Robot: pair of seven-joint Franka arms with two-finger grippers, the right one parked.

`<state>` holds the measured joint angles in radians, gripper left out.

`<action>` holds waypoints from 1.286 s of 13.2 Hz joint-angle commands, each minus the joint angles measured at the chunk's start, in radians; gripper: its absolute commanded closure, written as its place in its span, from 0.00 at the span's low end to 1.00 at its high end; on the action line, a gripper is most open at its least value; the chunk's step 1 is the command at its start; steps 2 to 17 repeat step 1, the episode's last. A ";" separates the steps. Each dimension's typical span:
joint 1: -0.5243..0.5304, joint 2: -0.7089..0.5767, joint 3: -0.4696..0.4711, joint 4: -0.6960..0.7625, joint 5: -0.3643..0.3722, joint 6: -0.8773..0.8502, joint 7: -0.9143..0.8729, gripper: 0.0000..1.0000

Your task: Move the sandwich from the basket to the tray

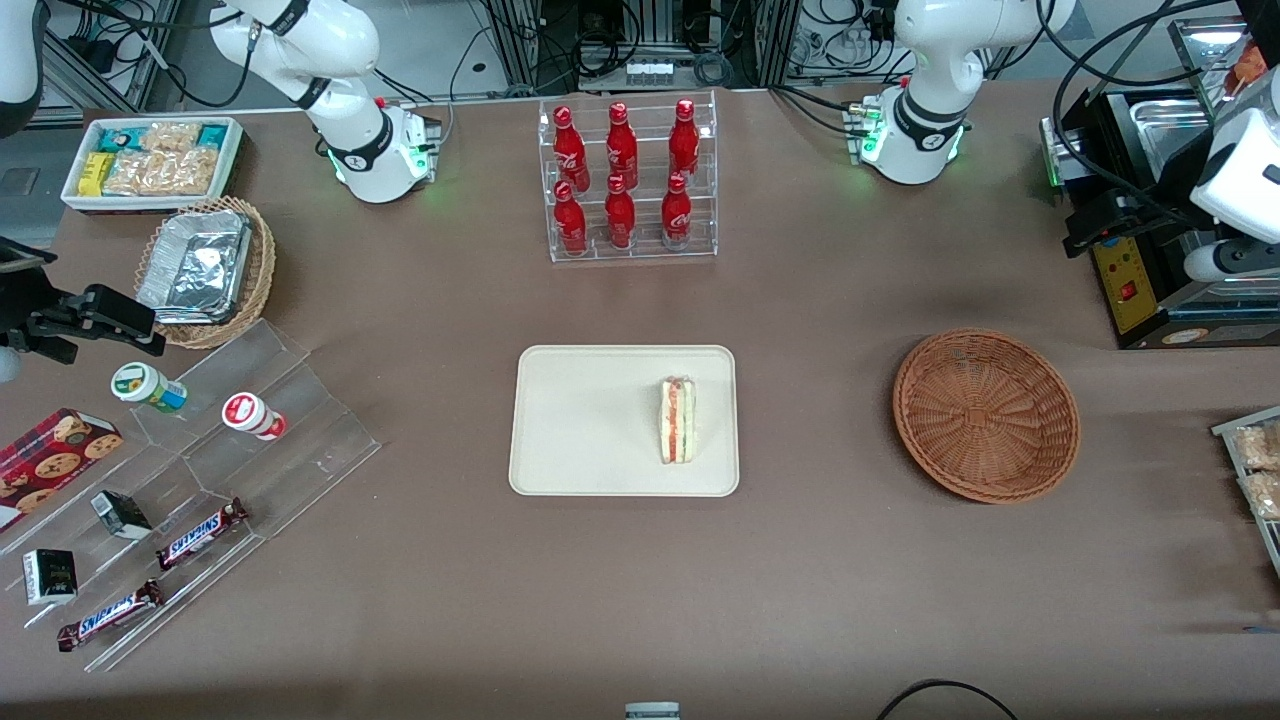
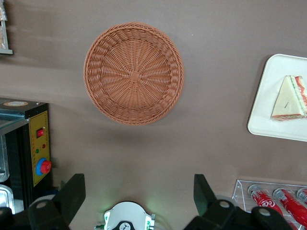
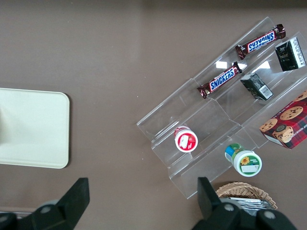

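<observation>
While the front view is taken first, the sandwich (image 1: 677,420) is seen lying on the tray (image 1: 580,420), close to the tray's edge nearer the working arm's end of the table. The basket (image 1: 986,414) is found beside the tray, well apart from it toward the working arm's end, with nothing in it. A clear rack of red bottles (image 1: 627,180) is placed farther from the front camera than the tray. The left arm's gripper can be made out in this view.

From the left wrist view, the gripper (image 2: 139,194) is shown high above the table, its two dark fingers (image 2: 72,194) spread wide with nothing between them. The basket (image 2: 134,73) is seen whole and empty below it, and the sandwich (image 2: 290,98) rests on the tray (image 2: 271,112), well apart from the basket.

From the right wrist view, only one end of the tray (image 3: 33,127) is caught, beside a clear stepped stand (image 3: 206,120) on which two Snickers bars (image 3: 220,79) are laid.
</observation>
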<state>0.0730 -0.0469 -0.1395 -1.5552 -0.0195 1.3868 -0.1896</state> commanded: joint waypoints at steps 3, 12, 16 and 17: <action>0.010 -0.024 -0.011 -0.009 -0.014 -0.012 0.015 0.00; 0.010 -0.024 -0.011 -0.009 -0.014 -0.012 0.015 0.00; 0.010 -0.024 -0.011 -0.009 -0.014 -0.012 0.015 0.00; 0.010 -0.024 -0.011 -0.009 -0.014 -0.012 0.015 0.00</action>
